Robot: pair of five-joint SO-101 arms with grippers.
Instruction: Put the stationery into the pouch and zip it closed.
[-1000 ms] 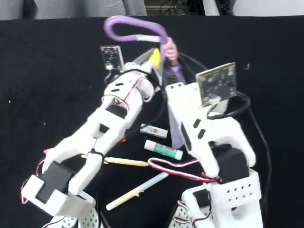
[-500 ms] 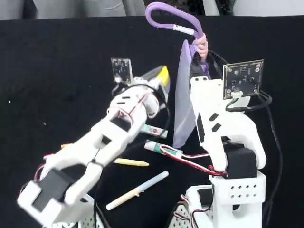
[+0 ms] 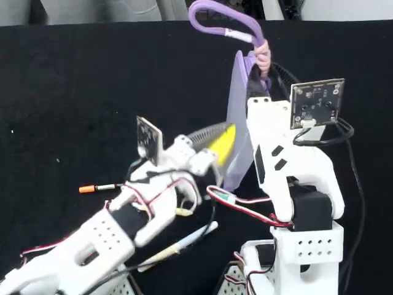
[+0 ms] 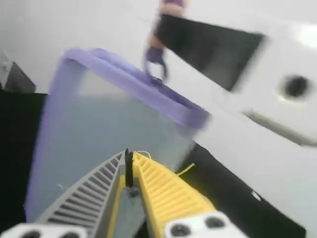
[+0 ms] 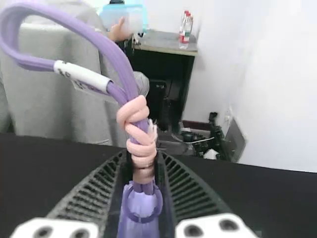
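Lying flat on the black worktop [image 3: 61, 92], left of centre and toward the near edge, is an orange-capped pen [image 3: 98, 187]. It lies well apart from the pouch.

Closer to the near edge, a long pale pen [image 3: 178, 246] lies at a slant. The tip of a yellow pencil [image 3: 183, 211] shows just beyond it, and both are partly covered by the left arm.

The left gripper [image 4: 128, 156] sits just beside the pouch, level with its lower half. Its grey and yellow fingers are pressed together, with a thin dark line between them. What that line is cannot be told, and contact with the pouch cannot be confirmed.

The pouch [image 3: 236, 123] is purple-edged and translucent. It hangs upright and edge-on, right of centre between the two arms. Whether its lower corner touches the worktop cannot be told.

The right gripper [image 5: 142, 173] is clamped tight on the pouch at its top corner, where a pink cord [image 3: 263, 56] is knotted round a purple strap [image 3: 215, 15]. The strap loops up past the far edge of the worktop.
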